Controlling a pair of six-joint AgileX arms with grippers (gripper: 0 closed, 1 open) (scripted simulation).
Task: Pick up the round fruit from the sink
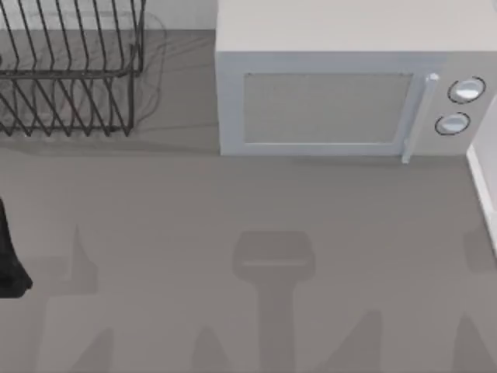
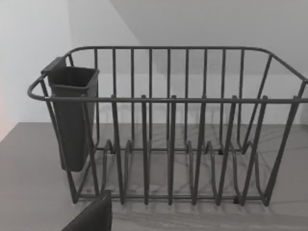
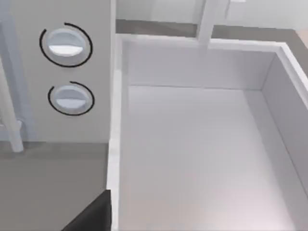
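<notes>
The round fruit is out of view. The white sink (image 3: 124,120) lies beside the microwave, and the stretch of its basin floor that I see is bare. Its rim also runs along the right edge of the top view as the sink (image 1: 483,194). A dark part of my right gripper (image 3: 94,215) pokes in over the counter by the sink's near corner. My left arm (image 1: 9,260) is at the table's left edge, and a dark part of the left gripper (image 2: 92,217) sits just in front of the dish rack.
A white microwave (image 1: 334,85) with two knobs (image 1: 464,91) stands at the back, its door shut. A black wire dish rack (image 1: 70,70) with a dark cutlery cup (image 2: 71,115) fills the back left. A white faucet post (image 3: 206,21) rises behind the sink. Grey counter (image 1: 256,256) spans the front.
</notes>
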